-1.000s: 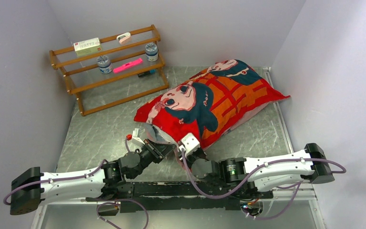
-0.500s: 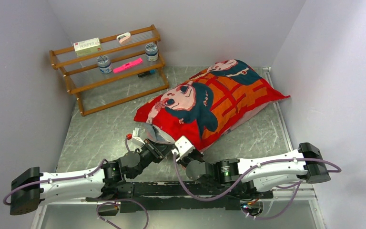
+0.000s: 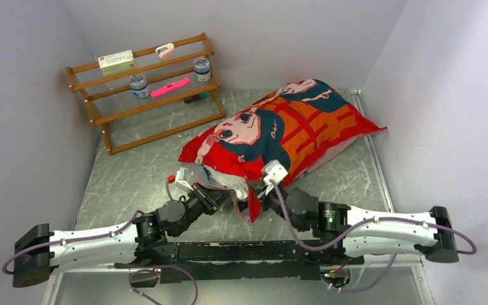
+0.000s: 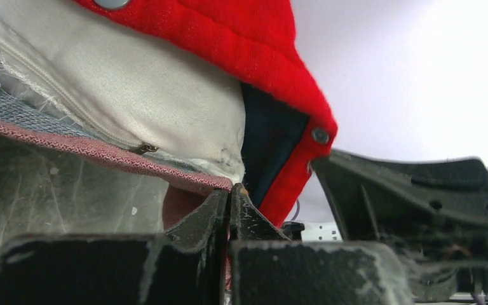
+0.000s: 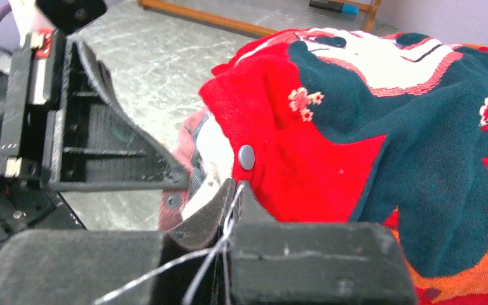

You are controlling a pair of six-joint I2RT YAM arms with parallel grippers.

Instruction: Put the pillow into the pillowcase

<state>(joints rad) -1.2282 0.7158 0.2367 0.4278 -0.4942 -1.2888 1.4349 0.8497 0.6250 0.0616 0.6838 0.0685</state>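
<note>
As pillow [image 4: 146,108] shows at 7 o'clock of case [image 3: 292,130], left end effector [image 4: 230,189] pinches hem, right end effector [image 5: 232,186] pressed together: spread mouth.

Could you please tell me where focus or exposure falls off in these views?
Top external view: evenly lit and sharp across the pillowcase. Left wrist view: background washed out pale, left claw dark and near. Right wrist view: right claw slightly soft up close, pillowcase print crisp.

The table [image 3: 130,181] lies open left of the pillowcase [image 3: 295,130], which fills the right; a rack [image 3: 145,100] blocks the far-left corner.
</note>
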